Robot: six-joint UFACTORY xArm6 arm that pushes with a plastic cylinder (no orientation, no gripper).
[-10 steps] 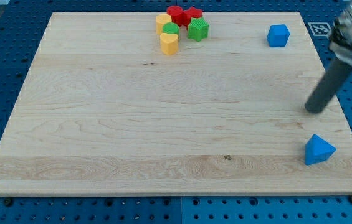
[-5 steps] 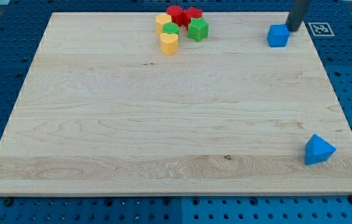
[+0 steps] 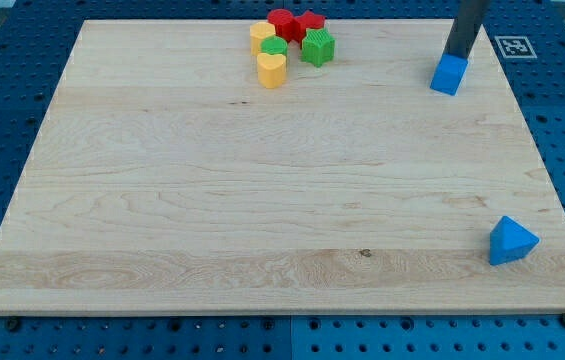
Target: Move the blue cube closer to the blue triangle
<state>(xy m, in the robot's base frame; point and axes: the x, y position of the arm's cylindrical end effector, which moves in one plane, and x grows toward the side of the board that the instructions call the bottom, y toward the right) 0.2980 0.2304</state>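
The blue cube sits near the view's top right of the wooden board. My tip rests against the cube's top side, touching it. The blue triangle lies near the view's bottom right corner, far below the cube. The rod rises out of the view's top edge.
A cluster of blocks sits at the view's top centre: a yellow heart, another yellow block, a green block, a small green block and red blocks. A marker tag lies beyond the board's top right.
My tip swung from the right side up to the cube's top edge, then pushed the cube down the view a little; the cube has turned slightly.
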